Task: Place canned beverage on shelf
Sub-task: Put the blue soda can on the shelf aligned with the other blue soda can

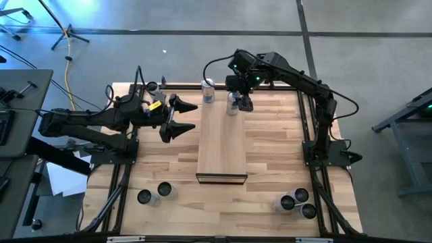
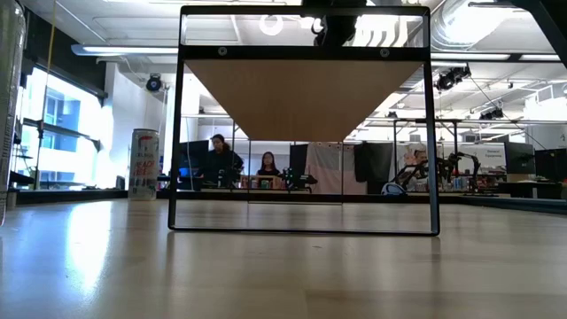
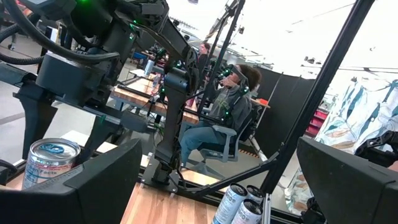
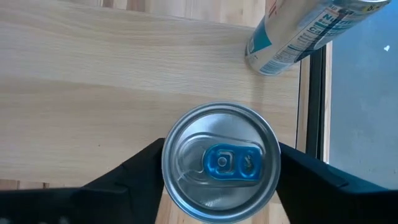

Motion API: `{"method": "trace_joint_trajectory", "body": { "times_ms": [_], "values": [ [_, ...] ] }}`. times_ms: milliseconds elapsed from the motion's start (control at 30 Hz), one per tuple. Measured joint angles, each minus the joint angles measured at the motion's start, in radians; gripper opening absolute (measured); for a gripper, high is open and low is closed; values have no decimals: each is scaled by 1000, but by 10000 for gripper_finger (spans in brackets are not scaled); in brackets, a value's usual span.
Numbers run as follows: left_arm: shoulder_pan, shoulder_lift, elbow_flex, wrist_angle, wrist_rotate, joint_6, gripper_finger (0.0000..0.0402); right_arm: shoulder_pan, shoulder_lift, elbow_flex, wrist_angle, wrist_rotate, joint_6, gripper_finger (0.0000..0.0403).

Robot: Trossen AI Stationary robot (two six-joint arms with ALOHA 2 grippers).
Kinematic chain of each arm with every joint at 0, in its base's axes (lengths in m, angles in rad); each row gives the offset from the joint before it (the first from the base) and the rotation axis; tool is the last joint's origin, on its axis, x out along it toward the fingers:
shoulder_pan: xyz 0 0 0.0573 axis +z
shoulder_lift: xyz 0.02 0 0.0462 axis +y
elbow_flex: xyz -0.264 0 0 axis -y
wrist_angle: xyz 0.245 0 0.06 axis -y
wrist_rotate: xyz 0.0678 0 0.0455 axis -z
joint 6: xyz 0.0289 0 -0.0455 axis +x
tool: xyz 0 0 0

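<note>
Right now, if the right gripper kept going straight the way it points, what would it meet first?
The silver can with the blue tab, already between the right gripper fingers. Below it lies the long light-wood shelf. A second, white-and-teal can stands clear to the side.

A butcher-block table (image 1: 270, 155) carries a long narrow shelf (image 1: 221, 145) of light wood, which runs from the far edge toward the near side down the middle, with a dark end edge at its near end. From table height the shelf shows as a raised board on a thin black frame (image 2: 175, 124). Two cans stand at the shelf's far end: one (image 1: 208, 91) at the far left corner, the other (image 1: 233, 103) just right of it. On the tabletop, two cans (image 1: 155, 194) stand near the left front corner and three cans (image 1: 295, 202) cluster near the right front corner.
</note>
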Motion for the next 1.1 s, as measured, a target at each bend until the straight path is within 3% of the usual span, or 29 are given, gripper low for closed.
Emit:
{"method": "trace_joint_trajectory", "body": {
  "times_ms": [267, 867, 1100],
  "values": [
    [0, 0, 0, 0, 0, 0, 400, 1, 0, 0, 1, 21, 12, 225],
    [0, 0, 0, -25, 0, 0, 400, -10, 0, -1, 60, 253, 532, 226],
    [0, 0, 0, -25, 0, 0, 400, -3, 0, -1, 90, 252, 657, 226]
  ]
}}
